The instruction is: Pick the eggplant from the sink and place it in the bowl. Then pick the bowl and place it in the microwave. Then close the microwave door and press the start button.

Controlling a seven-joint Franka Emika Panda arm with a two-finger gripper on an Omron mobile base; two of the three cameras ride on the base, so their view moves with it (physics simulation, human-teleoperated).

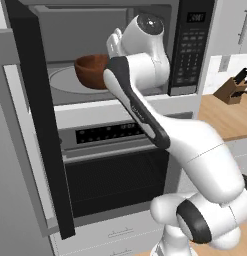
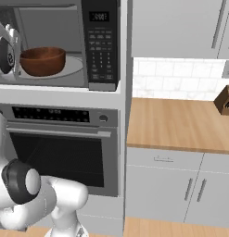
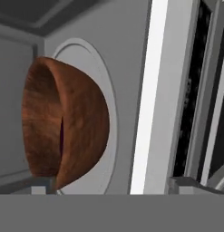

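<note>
Inside microwave (image 2: 99,46) cavity, bowl (image 2: 42,60) sits on turntable, apart from tool, at its 10 o'clock in hand view; tool state can't tell. Microwave door (image 1: 37,120) stands open, swung left.

smooth wooden bowl (image 2: 42,60), wood-grain counter (image 2: 181,122)

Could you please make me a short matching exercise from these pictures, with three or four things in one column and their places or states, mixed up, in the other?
Things:
1. bowl
2. microwave door
3. knife block
4. oven

Places or states:
A. swung wide open
B. on the wooden counter
C. on the round plate inside the microwave
D. shut, directly below the microwave

Pairs: 1-C, 2-A, 3-B, 4-D
</note>
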